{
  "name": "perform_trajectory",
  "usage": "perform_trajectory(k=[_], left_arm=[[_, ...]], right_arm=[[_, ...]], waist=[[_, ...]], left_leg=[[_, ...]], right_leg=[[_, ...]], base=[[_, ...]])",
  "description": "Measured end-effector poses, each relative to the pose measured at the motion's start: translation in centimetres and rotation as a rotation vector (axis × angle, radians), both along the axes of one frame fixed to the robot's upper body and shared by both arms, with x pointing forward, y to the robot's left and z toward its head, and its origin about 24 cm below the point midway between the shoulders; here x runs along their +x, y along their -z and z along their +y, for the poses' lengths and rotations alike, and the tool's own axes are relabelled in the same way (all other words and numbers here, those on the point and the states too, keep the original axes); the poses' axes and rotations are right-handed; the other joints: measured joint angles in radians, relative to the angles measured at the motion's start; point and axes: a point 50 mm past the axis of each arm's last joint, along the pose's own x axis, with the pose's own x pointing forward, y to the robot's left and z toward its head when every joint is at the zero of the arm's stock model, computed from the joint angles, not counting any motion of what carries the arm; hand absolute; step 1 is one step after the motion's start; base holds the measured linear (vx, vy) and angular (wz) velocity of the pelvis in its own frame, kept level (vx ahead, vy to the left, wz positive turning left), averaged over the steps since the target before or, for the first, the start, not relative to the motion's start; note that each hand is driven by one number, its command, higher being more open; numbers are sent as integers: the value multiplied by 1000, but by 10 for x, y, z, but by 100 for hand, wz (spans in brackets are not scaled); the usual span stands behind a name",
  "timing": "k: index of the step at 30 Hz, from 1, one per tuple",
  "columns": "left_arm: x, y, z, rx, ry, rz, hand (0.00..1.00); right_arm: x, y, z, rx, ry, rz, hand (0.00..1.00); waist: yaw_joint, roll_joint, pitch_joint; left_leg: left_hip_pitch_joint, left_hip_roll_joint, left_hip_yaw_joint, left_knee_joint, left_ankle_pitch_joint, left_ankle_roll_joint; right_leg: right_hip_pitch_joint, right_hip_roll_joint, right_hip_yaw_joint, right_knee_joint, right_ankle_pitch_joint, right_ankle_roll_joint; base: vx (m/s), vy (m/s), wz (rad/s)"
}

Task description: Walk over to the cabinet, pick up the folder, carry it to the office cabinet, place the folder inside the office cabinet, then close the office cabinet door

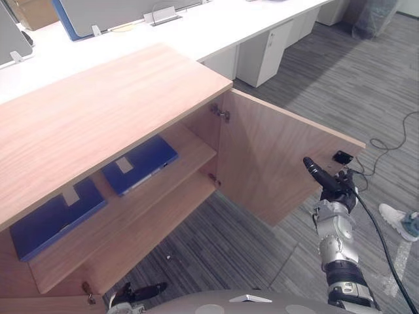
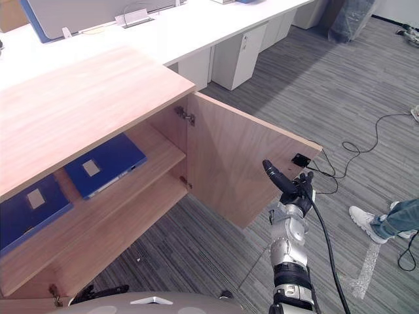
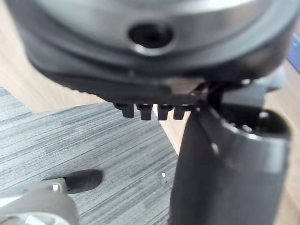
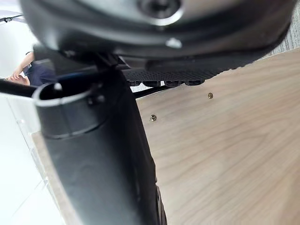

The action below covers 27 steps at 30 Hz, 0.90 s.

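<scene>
**Open door's free edge sits at the right hand**

The folder [image 1: 141,163] lies flat on the shelf [image 1: 193,157] inside the cabinet [image 1: 98,111]. It is well away from both hands, with its long side along the shelf's front edge, near a second folder [image 1: 55,219]. By my reading, only the door [image 1: 275,163] remains, and it stands wide open. Its free edge is right by the right hand [image 1: 335,191], whose fingers are stretched out and hold nothing. The door's wood face, with its screws [image 4: 153,117], lies just past the thumb; whether they touch I cannot tell. The hinges [image 1: 220,112] lie far beyond the fingertips. The left hand [image 1: 145,290], relaxed and empty, hangs low, farther from the door.
</scene>
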Motion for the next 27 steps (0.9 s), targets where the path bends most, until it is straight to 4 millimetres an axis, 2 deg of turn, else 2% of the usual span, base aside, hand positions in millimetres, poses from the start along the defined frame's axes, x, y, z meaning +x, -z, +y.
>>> perform_trajectory(k=[3, 5, 8, 10, 11, 13, 15, 17, 18, 19, 20, 21, 25, 27], left_arm=[[1, 0, 0, 0, 0, -2, 100], [1, 1, -2, -11, 10, -2, 100], [3, 1, -4, -9, 60, 5, 100], [8, 1, -6, -23, 99, 1, 100], [15, 1, -8, -36, 130, -10, 100], [22, 0, -10, -46, 164, -19, 100], [28, 0, -13, -48, 214, -19, 100], [34, 0, -19, -65, 249, -30, 100], [35, 1, -21, -69, 253, -31, 100], [35, 1, -25, -77, 263, -30, 100], [33, 2, -27, -83, 265, -26, 100], [32, 3, -29, -85, 263, -23, 100], [37, 0, -39, -63, 385, -49, 100], [53, -6, -46, -38, 458, -131, 100]], right_arm=[[-7, 5, 5, -35, -75, 7, 100], [-16, 15, 16, -88, -244, 61, 100], [-24, 22, 20, -184, -432, 131, 100], [-32, 27, 18, -271, -605, 207, 100], [-40, 31, 17, -368, -771, 290, 100], [-51, 43, 22, -400, -969, 394, 100], [-69, 60, 40, -296, -1127, 472, 100], [-100, 89, 68, -88, -1238, 559, 100], [-108, 97, 77, -20, -1235, 573, 100], [-129, 111, 93, 97, -1218, 618, 100], [-138, 118, 99, 146, -1202, 643, 100], [-134, 120, 101, 180, -1142, 622, 100], [-141, 138, 87, 284, -833, 682, 100], [-146, 146, 71, 312, -632, 735, 100]], waist=[[-3, 4, 0], [-20, 3, 0], [-30, -2, 0], [-33, -8, -1], [-34, -15, 0], [-33, -20, 1], [-28, -28, -1], [-16, -29, -2], [-13, -27, -3], [1, -25, -3], [7, -18, -3], [7, 0, 0], [21, 17, 10], [36, 18, 32]], left_leg=[[1, 11, 2, 1, 3, 4], [4, 24, 9, 1, 8, 1], [12, 34, 30, 2, 13, -4], [18, 44, 43, 3, 19, -13], [17, 48, 47, 6, 24, -21], [16, 66, 46, -2, 42, -34], [15, 83, 38, -18, 66, -40], [7, 105, 24, -36, 95, -46], [0, 109, 19, -37, 100, -46], [-6, 118, 11, -36, 104, -50], [-12, 121, 11, -35, 105, -49], [-26, 122, 9, -28, 105, -48], [-69, 130, -30, 62, 94, -33], [-108, 144, -65, 153, 72, -18]], right_leg=[[0, 6, 1, -1, 0, 0], [-1, 21, 12, -3, 0, 0], [-6, 33, 30, -3, 0, 0], [-9, 43, 48, -4, -4, -5], [-14, 54, 54, -4, -10, -14], [-19, 73, 54, -4, -16, -29], [-21, 93, 48, -4, -28, -51], [-24, 117, 28, -4, -43, -74], [-26, 122, 21, -4, -45, -77], [-31, 130, 18, 2, -50, -84], [-36, 132, 17, 6, -52, -87], [-48, 132, 18, 11, -51, -89], [-27, 122, -22, 33, -53, -91], [-12, 112, -56, 67, -71, -88]], base=[[-39, -43, -6], [-77, -78, -13], [-97, -62, -25], [-124, -71, -26], [-121, -69, -15], [-172, -120, -4], [-157, -147, 11], [-111, -131, 25], [-61, -86, 26], [-32, -50, 14], [-18, -38, 5], [-8, -5, 8], [8, 16, 32], [-16, 48, 58]])
